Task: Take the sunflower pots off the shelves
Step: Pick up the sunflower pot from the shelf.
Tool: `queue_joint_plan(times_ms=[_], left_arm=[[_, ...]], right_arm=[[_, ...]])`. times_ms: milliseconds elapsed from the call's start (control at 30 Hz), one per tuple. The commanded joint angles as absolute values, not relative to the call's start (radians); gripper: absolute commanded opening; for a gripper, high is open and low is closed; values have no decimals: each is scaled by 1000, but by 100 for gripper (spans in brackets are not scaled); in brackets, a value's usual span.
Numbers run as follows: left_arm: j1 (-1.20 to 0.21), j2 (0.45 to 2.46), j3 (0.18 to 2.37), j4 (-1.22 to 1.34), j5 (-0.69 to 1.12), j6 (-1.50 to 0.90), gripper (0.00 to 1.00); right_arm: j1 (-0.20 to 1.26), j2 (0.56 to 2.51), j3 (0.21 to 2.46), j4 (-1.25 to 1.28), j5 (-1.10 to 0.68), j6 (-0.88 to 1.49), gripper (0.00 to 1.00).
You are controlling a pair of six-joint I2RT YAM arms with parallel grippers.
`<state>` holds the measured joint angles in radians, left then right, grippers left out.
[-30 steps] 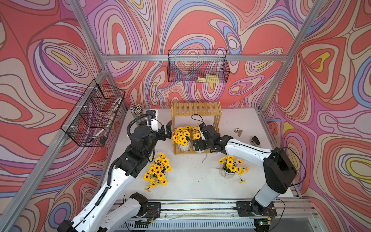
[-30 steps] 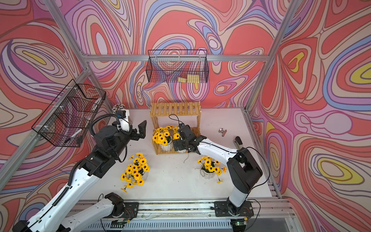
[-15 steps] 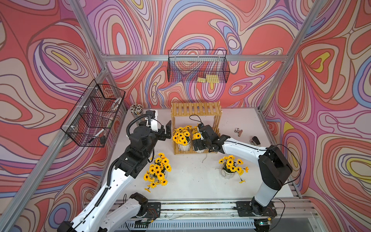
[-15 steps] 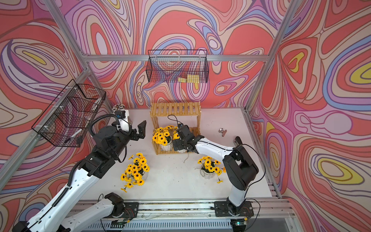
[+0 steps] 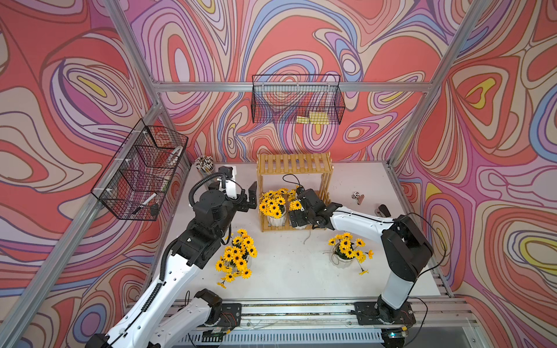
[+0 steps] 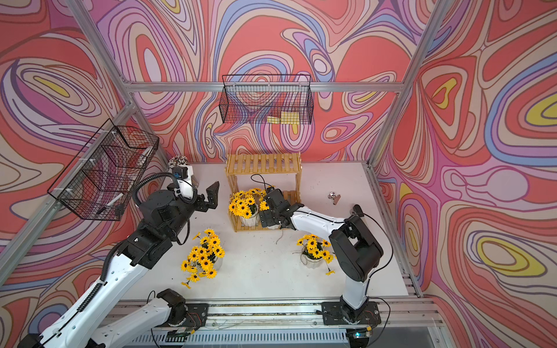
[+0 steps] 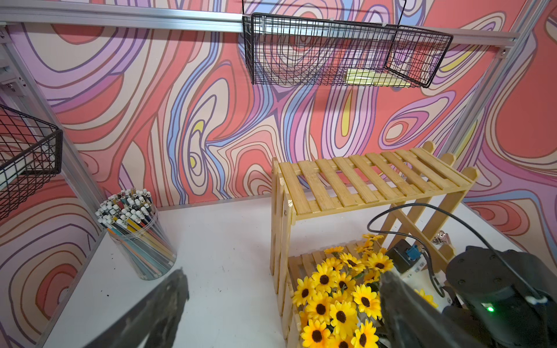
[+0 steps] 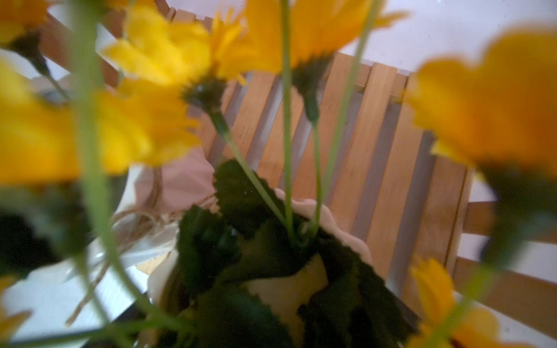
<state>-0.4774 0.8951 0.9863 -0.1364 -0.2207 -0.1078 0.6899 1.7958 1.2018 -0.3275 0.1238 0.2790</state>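
The wooden shelves [image 5: 294, 162] [image 6: 263, 162] [image 7: 361, 180] stand at the back; the top tier is bare. Two sunflower pots sit on the lower tier: the left one [image 5: 275, 211] [image 7: 331, 298] and the right one [image 5: 294, 205] [image 8: 346, 232]. My right gripper [image 5: 297, 218] [image 6: 268, 218] reaches into that tier, its jaws wide on either side of the right pot; its wrist view shows blooms, stems, leaves and shelf slats. Two more pots stand on the table [image 5: 236, 259] [image 5: 346, 251]. My left gripper [image 5: 249, 197] [image 7: 283, 304] hovers open and holds nothing, just left of the shelves.
A clear cup of pencils [image 5: 205, 164] [image 7: 135, 235] stands in the back left corner. Black wire baskets hang on the back wall [image 5: 297, 99] and the left wall [image 5: 140, 174]. A metal clip [image 5: 358, 197] and a dark stapler-like object [image 5: 382, 209] lie at the right.
My right arm has pushed a little further into the lower tier, over the right pot. The left arm has not moved.
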Motion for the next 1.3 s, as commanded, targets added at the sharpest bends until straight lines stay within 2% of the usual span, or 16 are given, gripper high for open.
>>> queue_joint_plan(times_ms=[0,233,367,600,1267], left_arm=[[-470,880,974,-106,-218,-108,100],[-469,877,973,-105,-218,-107,100],[-470,877,973,-103,-218,-109,100],[-469,873,973,-100,-216,-109,100],[-468,858,968,-103,-212,-116,100]], right_arm=[[696,1812,1226,-328,120,269,93],[696,1799,1230,-340,134,256,84],[696,1778,1225,-341,144,247,73],[696,1716,1216,-342,158,232,60],[712,1523,1131,-337,99,206,51]])
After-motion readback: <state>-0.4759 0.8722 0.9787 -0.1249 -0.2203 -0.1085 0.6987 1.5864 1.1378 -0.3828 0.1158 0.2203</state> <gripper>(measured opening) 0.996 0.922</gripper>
